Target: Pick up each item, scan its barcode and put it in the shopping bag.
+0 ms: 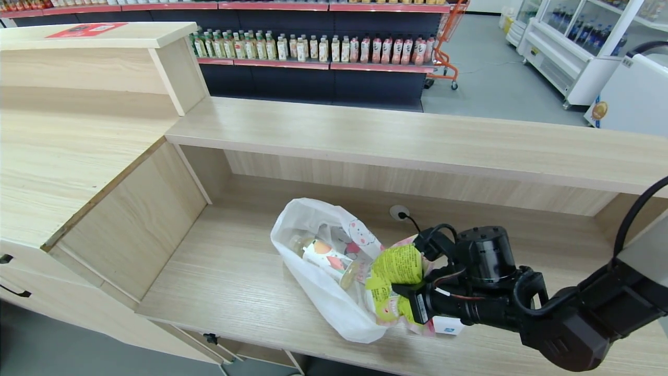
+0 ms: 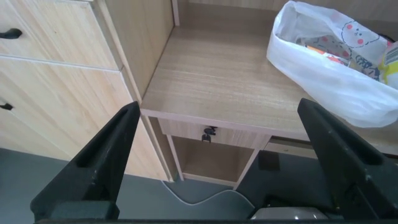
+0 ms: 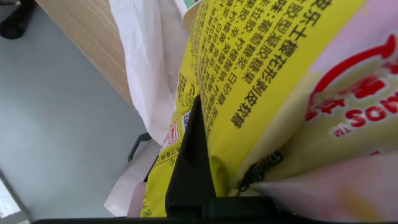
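A white shopping bag [image 1: 318, 292] lies open on the lower desk, with a drink bottle [image 1: 324, 258] inside it. My right gripper [image 1: 406, 295] is shut on a yellow and pink snack packet [image 1: 392, 271], which it holds at the bag's mouth on the right side. In the right wrist view the packet [image 3: 267, 81] sits against a dark finger [image 3: 191, 163], with the bag's plastic [image 3: 149, 56] behind. My left gripper [image 2: 221, 168] hangs open and holds nothing. It is higher than the desk's front edge, left of the bag [image 2: 323, 68].
A raised counter ledge [image 1: 417, 141] runs behind the desk and a side panel [image 1: 130, 224] closes its left. A socket with a cable [image 1: 400, 212] sits at the back. A small white box [image 1: 449, 325] lies under my right wrist. A locked drawer [image 2: 209, 133] is below the desk.
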{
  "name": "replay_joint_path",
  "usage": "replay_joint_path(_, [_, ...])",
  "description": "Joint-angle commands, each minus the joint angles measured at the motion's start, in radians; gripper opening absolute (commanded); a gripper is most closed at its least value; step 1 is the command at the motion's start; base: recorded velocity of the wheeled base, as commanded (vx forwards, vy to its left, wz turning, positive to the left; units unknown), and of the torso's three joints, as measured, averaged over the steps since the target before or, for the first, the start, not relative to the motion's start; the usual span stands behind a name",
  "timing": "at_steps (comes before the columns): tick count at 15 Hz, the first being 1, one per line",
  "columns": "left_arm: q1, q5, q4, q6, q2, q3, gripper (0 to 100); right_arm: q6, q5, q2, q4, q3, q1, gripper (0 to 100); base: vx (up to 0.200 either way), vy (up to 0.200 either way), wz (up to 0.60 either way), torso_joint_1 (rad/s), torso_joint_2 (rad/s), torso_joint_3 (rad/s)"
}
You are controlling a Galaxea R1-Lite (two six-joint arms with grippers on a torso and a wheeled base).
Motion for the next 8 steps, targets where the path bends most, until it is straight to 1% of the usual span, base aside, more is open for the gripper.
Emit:
replay_joint_path(1, [0.0,0.0,0.0,0.0,0.0,0.0,100,0.0,0.002,0.021,0.0,0.002,0.001,0,0.0,0.0,0.0,0.0,0.0,0.0])
replay_joint_path(3, [0.0,0.0,0.0,0.0,0.0,0.0,100,0.002,0.001,0.027,-0.002,0.002,0.001,0,0.0,0.0,0.0,0.0,0.0,0.0])
replay_joint_path(7, [0.0,0.0,0.0,0.002,0.0,0.0,100,-0.007,-0.001,0.069,-0.111,0.002,-0.007,0,0.0,0.0,0.0,0.0,0.0,0.0])
replay_joint_path(8, [0.0,0.0,0.0,0.002,0.0,0.0,100,-0.018,0.001,0.084,-0.144,0.004,-0.01,100,0.0,0.0,0.0,0.0,0.0,0.0])
